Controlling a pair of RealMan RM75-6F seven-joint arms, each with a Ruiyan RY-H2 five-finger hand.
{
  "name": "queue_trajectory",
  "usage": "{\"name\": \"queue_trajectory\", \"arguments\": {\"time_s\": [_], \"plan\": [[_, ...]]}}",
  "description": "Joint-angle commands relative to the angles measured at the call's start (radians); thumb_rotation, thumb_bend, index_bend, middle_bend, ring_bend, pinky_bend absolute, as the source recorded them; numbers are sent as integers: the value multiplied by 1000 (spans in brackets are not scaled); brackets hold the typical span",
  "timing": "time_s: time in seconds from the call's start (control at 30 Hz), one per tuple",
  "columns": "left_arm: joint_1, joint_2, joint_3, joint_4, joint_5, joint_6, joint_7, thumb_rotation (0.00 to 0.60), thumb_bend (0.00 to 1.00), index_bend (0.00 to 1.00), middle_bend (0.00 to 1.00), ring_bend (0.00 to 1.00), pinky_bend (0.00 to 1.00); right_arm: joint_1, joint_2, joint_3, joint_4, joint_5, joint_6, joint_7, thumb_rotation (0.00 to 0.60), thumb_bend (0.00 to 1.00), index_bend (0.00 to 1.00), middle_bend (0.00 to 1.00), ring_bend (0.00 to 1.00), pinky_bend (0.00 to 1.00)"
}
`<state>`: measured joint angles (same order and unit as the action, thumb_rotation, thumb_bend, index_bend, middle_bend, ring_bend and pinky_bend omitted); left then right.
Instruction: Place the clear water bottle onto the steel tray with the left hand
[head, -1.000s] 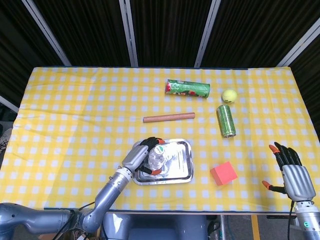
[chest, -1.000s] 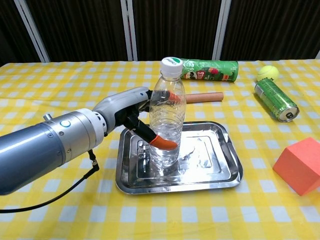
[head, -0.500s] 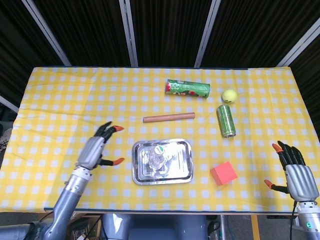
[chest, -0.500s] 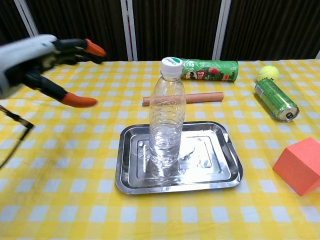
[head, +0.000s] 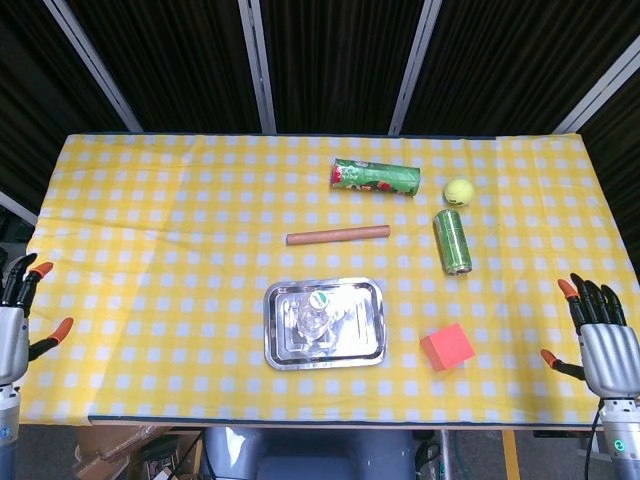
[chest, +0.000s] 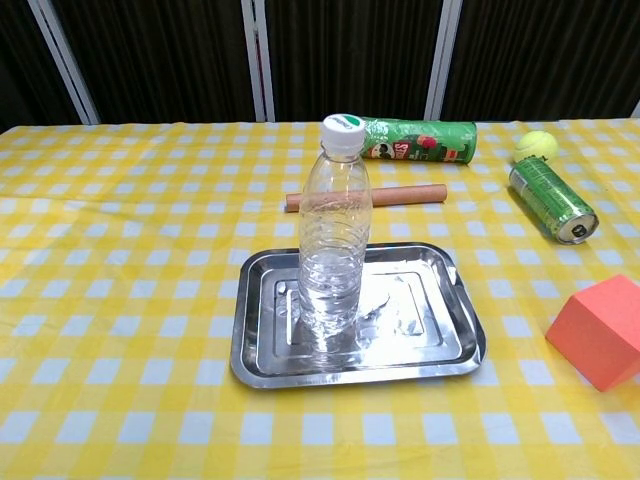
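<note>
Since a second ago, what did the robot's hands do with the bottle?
The left hand let go of the clear water bottle and pulled back to the table's left edge, fingers apart. The bottle stayed upright on the steel tray. The right hand slid slightly toward the right edge, still open and empty.

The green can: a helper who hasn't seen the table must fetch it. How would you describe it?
On the yellow checked table, look at the far right part. The green can lies on its side just nearer than the tennis ball. It is plain green metal and shorter than the printed green tube nearby.
</note>
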<state>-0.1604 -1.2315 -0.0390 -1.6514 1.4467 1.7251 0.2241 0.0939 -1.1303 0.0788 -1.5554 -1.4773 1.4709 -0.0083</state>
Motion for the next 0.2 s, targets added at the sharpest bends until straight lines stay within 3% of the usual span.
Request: {"name": "queue_trajectory", "arguments": {"time_s": [0.03,0.2], "plan": [[1,17,-3,13,-38,-65,-44,600,203,200,123,0,0,4,-5,1,-3,3,-8,-7,600,183,0,17,0,0],[5,25,-16,19,-54,-90,-45,600,203,206,131,0,0,7,-10,1,-9,3,-10,-31,600,183,0,18,0,0]]}}
